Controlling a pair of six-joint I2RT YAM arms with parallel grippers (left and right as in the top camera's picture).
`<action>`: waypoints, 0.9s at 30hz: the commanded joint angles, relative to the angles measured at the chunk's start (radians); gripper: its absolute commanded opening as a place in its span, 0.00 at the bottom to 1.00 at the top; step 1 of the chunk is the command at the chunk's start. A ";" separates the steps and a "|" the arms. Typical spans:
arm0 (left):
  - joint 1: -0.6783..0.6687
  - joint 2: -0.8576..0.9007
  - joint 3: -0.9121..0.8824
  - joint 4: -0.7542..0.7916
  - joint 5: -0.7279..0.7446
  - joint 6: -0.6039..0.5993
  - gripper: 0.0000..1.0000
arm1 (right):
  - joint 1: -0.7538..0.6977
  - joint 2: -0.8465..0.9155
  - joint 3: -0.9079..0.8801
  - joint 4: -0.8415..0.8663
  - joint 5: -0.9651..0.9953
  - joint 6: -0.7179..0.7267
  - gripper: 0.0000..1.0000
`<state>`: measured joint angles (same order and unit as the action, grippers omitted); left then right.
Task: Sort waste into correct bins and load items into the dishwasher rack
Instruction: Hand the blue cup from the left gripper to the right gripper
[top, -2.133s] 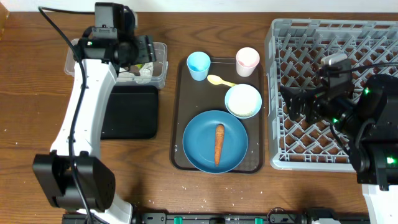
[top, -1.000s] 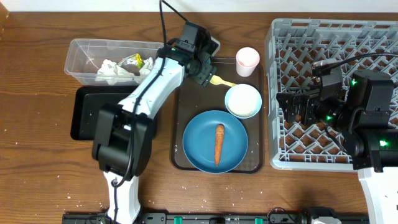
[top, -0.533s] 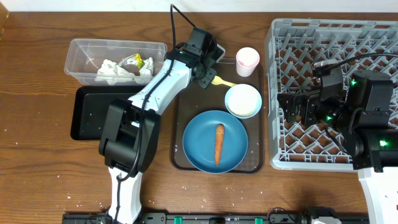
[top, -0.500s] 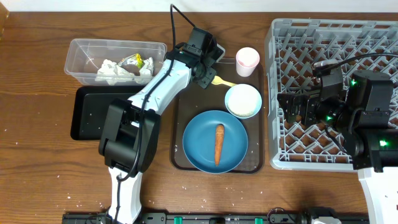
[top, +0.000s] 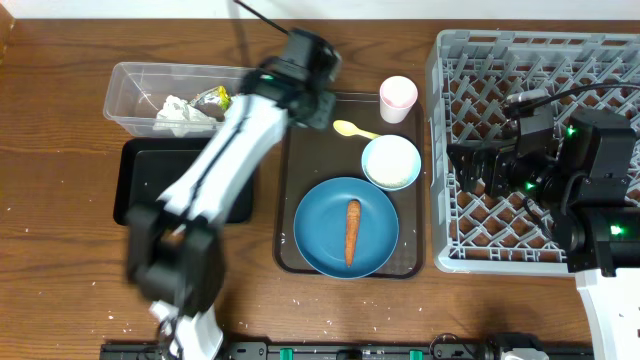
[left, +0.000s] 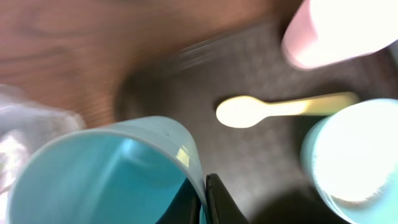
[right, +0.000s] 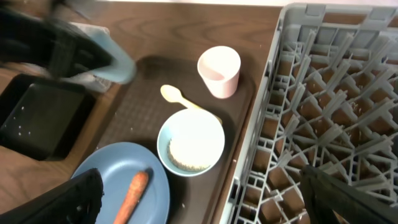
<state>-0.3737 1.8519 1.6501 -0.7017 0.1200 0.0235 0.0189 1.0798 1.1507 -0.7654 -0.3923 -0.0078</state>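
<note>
The left gripper (left: 204, 200) pinches the blue cup (left: 106, 168) by its rim over the tray's (top: 290, 200) far left corner. The rack (top: 520, 60) lies well to the right, and the right gripper (top: 480, 172) hangs over it with its jaws wide.

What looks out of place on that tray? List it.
A whole carrot lies on the blue plate, waste sitting on dishware. The white bowl beside it holds what looks like leftover rice.
</note>
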 joint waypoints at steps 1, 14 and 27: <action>0.064 -0.180 0.050 -0.043 0.134 -0.133 0.06 | 0.002 0.003 0.015 0.023 -0.019 0.000 0.95; 0.244 -0.272 0.021 -0.211 1.117 -0.163 0.06 | 0.003 0.187 0.015 0.296 -0.685 -0.040 0.96; 0.224 -0.270 0.014 -0.214 1.325 -0.169 0.06 | 0.168 0.269 0.015 0.580 -0.798 0.095 0.91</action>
<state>-0.1478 1.5883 1.6634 -0.9161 1.3594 -0.1352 0.1436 1.3476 1.1511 -0.2085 -1.1610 0.0540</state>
